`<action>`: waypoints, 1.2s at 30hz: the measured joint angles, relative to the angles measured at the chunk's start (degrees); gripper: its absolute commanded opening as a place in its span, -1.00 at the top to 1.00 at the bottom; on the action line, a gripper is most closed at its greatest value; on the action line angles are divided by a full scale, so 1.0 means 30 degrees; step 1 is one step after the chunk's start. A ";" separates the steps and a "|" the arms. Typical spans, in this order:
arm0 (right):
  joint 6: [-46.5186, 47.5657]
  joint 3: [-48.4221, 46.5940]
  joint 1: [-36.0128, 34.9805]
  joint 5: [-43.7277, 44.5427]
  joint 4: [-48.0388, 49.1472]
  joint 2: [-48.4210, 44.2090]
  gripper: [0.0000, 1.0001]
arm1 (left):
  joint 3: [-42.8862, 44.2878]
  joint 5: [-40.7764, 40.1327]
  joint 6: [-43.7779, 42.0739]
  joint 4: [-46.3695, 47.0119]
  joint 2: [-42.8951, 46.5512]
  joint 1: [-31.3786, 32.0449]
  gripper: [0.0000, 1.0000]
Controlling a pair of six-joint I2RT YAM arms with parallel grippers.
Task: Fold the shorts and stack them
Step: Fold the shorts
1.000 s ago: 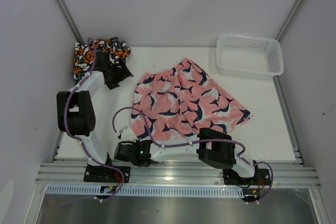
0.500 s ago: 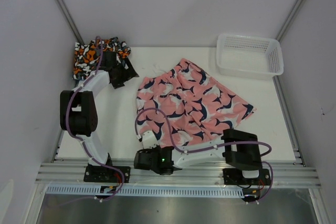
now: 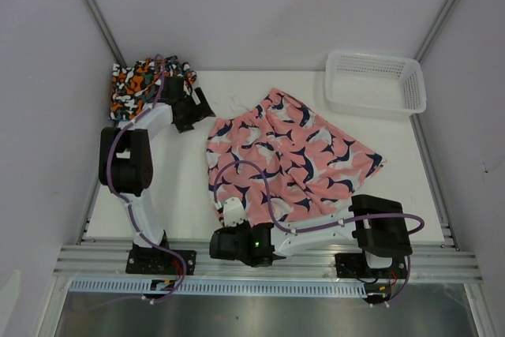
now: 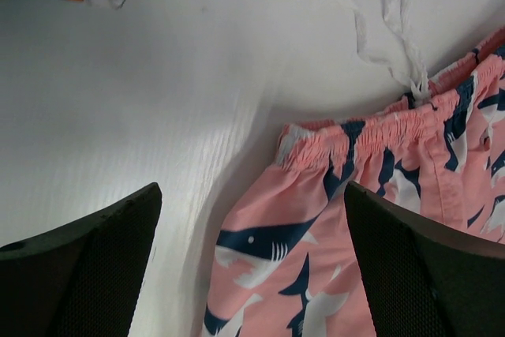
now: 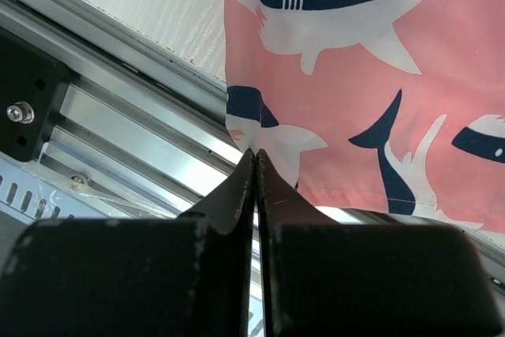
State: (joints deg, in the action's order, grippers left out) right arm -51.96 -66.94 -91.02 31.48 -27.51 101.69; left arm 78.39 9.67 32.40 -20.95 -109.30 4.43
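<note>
Pink shorts [image 3: 292, 155] printed with navy and white sharks lie spread flat mid-table. My right gripper [image 3: 230, 211] is at their near-left hem corner. In the right wrist view its jaws [image 5: 255, 152] are shut on that corner of the pink shorts [image 5: 363, 76], over the table's metal edge. My left gripper [image 3: 202, 106] hangs open beside the waistband's left end. In the left wrist view the wide-apart fingers [image 4: 87, 266] frame the waistband corner [image 4: 316, 211] and nothing sits between them. Orange, black and white camouflage shorts [image 3: 130, 88] lie bunched at the back left, with darker teal fabric [image 3: 180, 73] against them.
A white mesh basket [image 3: 339, 99] stands at the back right corner. The aluminium rail [image 3: 268, 262] runs along the near edge under my right gripper. A white drawstring [image 4: 387, 29] trails from the waistband across bare table. Grey walls close in both sides.
My right gripper has shut on the pink shorts' hem corner and drawn it toward the near edge and rightward. The left gripper moved right from the bunched pile to the waistband, still open.
</note>
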 measured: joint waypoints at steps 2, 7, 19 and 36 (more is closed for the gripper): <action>0.0000 0.0007 0.0007 0.0007 0.0015 0.0000 1.00 | 0.0474 -0.0022 -0.0080 0.0415 -0.0648 0.0175 -0.95; 0.0000 0.0138 0.0000 0.0036 0.0175 0.0000 1.00 | 0.1581 -0.0189 -0.0670 0.0386 -0.1530 0.1042 -0.69; 0.0000 0.0452 0.0000 0.0066 0.0481 0.0000 1.00 | 0.3315 -0.0692 -0.1013 0.0015 -0.3898 0.1661 -0.18; -0.0029 0.0823 0.0000 0.0058 0.0998 -0.0131 1.00 | 0.4619 -0.0663 -0.1668 -0.0699 -0.5144 0.1902 1.00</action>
State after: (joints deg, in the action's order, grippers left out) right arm -52.05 -64.47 -91.02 31.66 -24.51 101.30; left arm 92.25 7.68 27.40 -23.05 -124.73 10.13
